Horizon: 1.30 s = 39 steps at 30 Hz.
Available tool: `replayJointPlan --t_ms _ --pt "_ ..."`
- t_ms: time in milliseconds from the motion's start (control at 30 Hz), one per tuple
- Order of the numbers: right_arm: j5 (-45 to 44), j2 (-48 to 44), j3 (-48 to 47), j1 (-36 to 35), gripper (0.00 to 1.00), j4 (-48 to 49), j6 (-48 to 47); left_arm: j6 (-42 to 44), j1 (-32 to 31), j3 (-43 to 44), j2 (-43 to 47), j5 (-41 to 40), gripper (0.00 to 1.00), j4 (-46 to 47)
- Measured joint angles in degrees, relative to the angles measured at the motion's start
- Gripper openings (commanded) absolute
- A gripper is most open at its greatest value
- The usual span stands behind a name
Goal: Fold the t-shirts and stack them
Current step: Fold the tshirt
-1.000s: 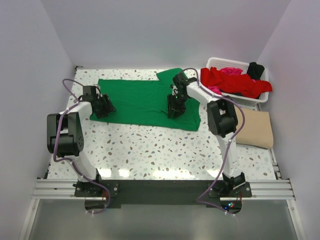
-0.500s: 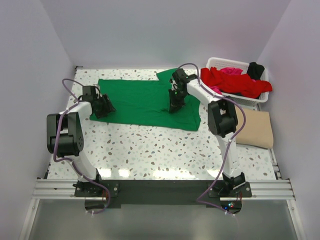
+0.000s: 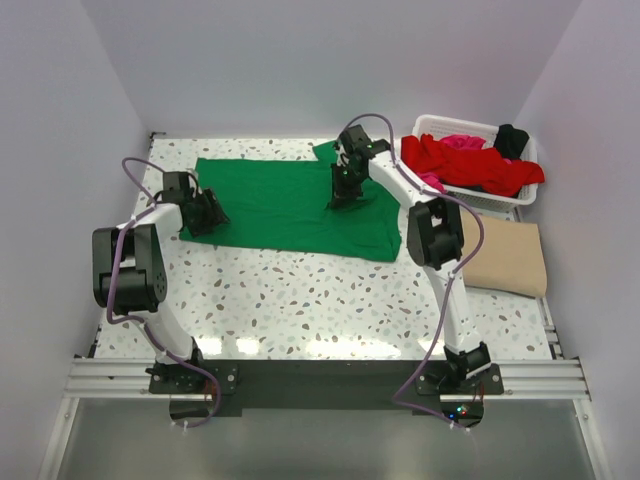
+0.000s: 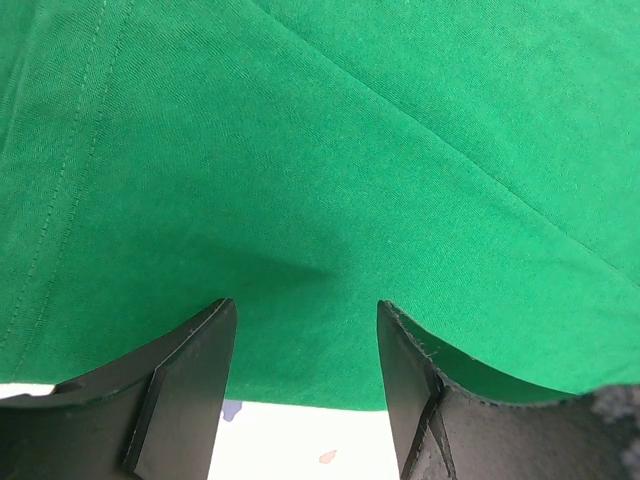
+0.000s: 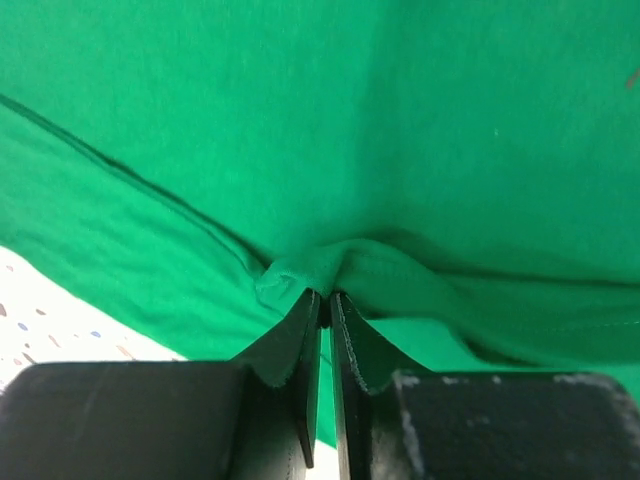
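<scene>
Since a second ago, my right gripper [image 3: 346,198] has slid toward 12 o'clock across the green t-shirt [image 3: 280,205], from the shirt's 3 o'clock part up toward its far edge. On the right wrist view I see its jaws pressed together on a small raised pucker of the green cloth, with a hem seam running off to both sides of the pinch. My left gripper [image 3: 212,213] has not shifted: it sits at the shirt's 9 o'clock edge with its fingers [image 4: 190,370] spread wide, and green cloth lies flat between them with nothing clamped. On that view the speckled table [image 3: 330,300] shows just below the hem. The green t-shirt lies spread out on the table's 11 o'clock part. At 2 o'clock stands the white basket [image 3: 437,124], with the red t-shirt [image 3: 470,165] draped over its near rim, the magenta t-shirt [image 3: 462,141] behind it and the black t-shirt [image 3: 512,138] at the basket's far right corner. At 3 o'clock, just beside the basket, the tan t-shirt [image 3: 510,258] lies flat on the table.
</scene>
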State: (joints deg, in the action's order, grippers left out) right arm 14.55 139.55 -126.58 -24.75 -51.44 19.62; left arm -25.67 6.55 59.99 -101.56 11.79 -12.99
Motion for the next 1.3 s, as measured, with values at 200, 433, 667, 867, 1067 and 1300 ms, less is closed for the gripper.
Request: replayJointPlan --t_ms 200,433,667,867,1067,1300 --pt "0.17 2.84 -3.96 0.0 0.3 0.31 0.68 0.37 0.17 0.0 0.0 0.0 0.63 -0.17" --pt "1.57 2.8 -4.66 0.0 0.68 3.3 1.88 0.37 0.17 0.0 0.0 0.02 0.63 -0.33" --pt "1.33 -1.42 -0.39 0.02 0.72 5.68 1.31 0.31 0.17 0.0 0.11 0.09 0.62 0.04" --pt "-0.09 -16.83 16.13 0.7 0.72 6.99 0.33 -0.37 0.0 0.59 1.42 0.87 0.62 0.59" --pt "-0.5 -26.43 31.52 3.54 0.72 10.03 0.52 -0.85 -0.85 3.37 0.74 2.05 0.62 2.91" --pt "-2.16 -24.94 42.05 5.42 0.72 10.56 0.66 -2.73 -0.98 3.28 -3.96 4.17 0.66 6.6"
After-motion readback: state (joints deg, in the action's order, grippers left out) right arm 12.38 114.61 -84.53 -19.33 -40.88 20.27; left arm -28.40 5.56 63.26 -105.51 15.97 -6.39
